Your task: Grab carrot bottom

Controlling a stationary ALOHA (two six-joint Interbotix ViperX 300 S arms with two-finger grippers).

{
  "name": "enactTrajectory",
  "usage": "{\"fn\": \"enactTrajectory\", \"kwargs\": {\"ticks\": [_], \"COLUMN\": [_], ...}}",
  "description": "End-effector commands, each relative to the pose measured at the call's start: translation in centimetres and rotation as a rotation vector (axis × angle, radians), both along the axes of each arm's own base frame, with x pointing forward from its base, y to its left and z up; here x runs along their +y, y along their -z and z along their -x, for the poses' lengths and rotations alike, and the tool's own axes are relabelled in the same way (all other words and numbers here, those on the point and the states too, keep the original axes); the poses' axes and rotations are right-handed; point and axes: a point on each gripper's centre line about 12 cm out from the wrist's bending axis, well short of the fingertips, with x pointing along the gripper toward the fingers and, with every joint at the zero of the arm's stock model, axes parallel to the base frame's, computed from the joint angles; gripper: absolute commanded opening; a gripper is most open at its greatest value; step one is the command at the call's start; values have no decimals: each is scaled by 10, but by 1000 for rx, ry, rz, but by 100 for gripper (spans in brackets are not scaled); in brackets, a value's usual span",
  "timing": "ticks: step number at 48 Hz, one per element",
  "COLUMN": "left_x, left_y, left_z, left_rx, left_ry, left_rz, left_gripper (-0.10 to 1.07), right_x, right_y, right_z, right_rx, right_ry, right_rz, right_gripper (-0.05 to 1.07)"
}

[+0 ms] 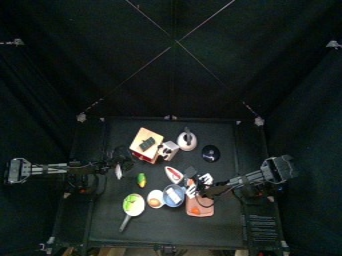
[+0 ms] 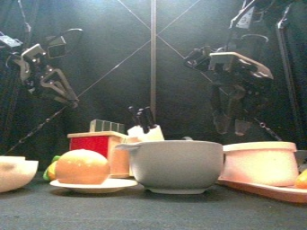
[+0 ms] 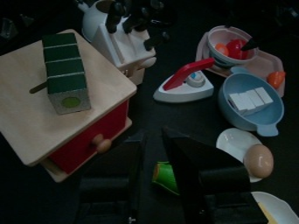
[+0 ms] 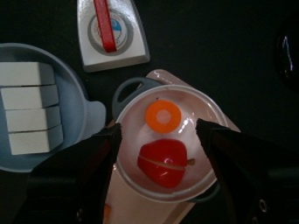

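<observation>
An orange round carrot piece with a pale centre lies in a pink pot, beside a red vegetable. My right gripper hovers right above the pot, open and holding nothing, one jaw on each side of the pot's contents. In the top view it is at the table's front right, over the pink pot. Another orange piece lies by the pot. My left gripper is open and empty at the table's left, above a green item.
A blue bowl of white cubes sits next to the pot, a toy iron beyond it. A wooden box with a red drawer, a knife block and a plate with a brown egg stand further left.
</observation>
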Motion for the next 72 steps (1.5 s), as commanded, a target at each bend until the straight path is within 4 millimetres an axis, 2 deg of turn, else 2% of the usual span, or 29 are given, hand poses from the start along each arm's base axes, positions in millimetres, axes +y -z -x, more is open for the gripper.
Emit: {"fn": "enactTrajectory", "kwargs": {"ticks": [1,13,27,31,46,58,72], "left_x": [1,1,1,1,1,2,1], "left_y": [-5,-5,-5,-5,-6,-5,-5], "left_z": [-2,-2,-2,-2,-3,-2,-2], "left_rx": [-13,-12,-14,-14,-15,-13,-12], "left_ry": [-2,-2,-2,-2,-1,-3,-2], "left_rz": [-2,-3,-3,-3,-5,-5,-3], "left_gripper": [66,66,66,66,66,66,66], "right_x": [7,55,105,113,115,112,110], "right_y": [-19,-21,-5,2,31,41,58], "right_z": [-2,1,8,8,2,-1,7], "right_rx": [-41,-17,24,26,48,34,36], "right_ry": [33,40,88,89,56,13,6], "right_rz": [-64,-231,-326,-324,-277,-242,-268], "right_gripper": [98,98,98,98,98,98,98]}}
